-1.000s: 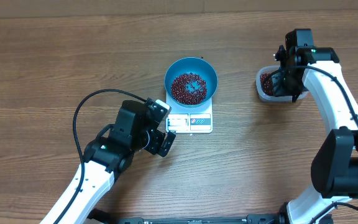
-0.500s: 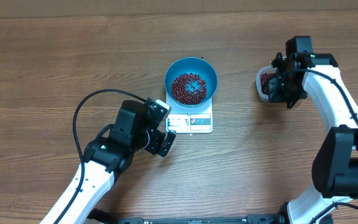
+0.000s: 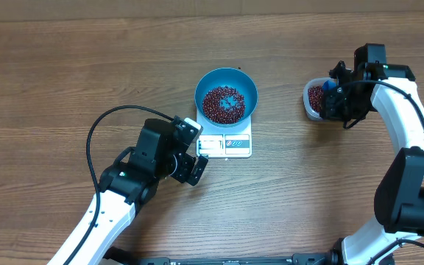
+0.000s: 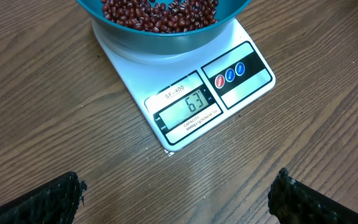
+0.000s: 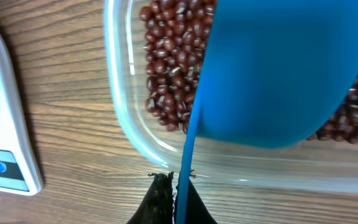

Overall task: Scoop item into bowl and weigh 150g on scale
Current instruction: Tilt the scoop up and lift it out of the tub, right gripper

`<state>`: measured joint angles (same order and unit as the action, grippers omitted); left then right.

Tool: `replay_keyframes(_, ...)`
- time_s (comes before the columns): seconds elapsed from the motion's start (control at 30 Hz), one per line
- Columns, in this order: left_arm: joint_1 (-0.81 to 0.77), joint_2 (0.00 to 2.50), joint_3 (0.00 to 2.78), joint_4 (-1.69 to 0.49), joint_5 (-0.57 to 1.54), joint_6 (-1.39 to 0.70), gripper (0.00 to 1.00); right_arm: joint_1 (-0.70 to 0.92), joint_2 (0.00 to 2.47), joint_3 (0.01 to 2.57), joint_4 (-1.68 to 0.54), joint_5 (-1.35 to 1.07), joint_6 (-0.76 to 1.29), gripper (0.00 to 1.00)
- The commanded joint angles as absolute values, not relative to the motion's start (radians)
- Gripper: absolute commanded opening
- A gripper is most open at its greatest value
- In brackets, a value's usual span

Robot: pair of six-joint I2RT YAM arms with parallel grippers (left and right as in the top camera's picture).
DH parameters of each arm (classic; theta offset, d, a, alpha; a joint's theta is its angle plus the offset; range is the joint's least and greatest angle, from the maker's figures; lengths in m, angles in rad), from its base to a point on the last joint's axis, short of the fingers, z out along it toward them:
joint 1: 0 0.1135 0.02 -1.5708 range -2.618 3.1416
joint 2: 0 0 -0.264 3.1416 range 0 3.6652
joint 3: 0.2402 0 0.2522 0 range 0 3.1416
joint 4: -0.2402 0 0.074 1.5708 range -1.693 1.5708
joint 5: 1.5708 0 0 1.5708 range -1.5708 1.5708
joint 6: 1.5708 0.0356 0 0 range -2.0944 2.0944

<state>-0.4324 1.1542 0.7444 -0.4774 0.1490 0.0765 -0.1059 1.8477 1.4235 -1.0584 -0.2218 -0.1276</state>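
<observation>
Beans (image 3: 225, 103) in bowl (image 3: 247, 87) on scale (image 4: 166, 74), just ahead of left gripper (image 4: 178, 202); its jaws are spread wide and hold nothing. Display (image 4: 188, 107) reads 63. Right gripper (image 5: 174, 198) pinches the scoop (image 5: 278, 74) handle, with the scoop directly in front of it over the tub (image 5: 126, 124) of beans.

A wooden table (image 3: 65, 66) with brown grain running left to right fills almost the whole overhead view. A paler tan strip (image 3: 197, 6) runs along the upper edge. The light is even.
</observation>
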Motion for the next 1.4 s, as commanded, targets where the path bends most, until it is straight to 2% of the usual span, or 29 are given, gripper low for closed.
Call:
replay_keyframes(0.0, -0.437, 1.15, 0.742, -0.474, 0.147, 0.059, 0.99, -0.102, 1.859, 1.416, -1.046, -0.323, -0.14, 0.04)
replay_keyframes(0.23, -0.437, 1.15, 0.742, -0.474, 0.147, 0.059, 1.0, -0.13, 1.859, 1.416, -1.021, -0.483, -0.131, 0.04)
replay_keyframes(0.6, -0.437, 1.15, 0.742, -0.474, 0.147, 0.059, 1.0, -0.314, 1.859, 1.416, -1.026, -0.678, -0.105, 0.04)
replay_keyframes(1.03, -0.437, 1.15, 0.742, -0.474, 0.147, 0.059, 1.0, -0.409, 1.859, 1.416, -1.053, -0.758, -0.11, 0.04)
replay_keyframes(1.37, -0.437, 1.15, 0.742, -0.474, 0.147, 0.059, 1.0, -0.495, 1.858, 1.416, -1.15, -0.885, -0.249, 0.04)
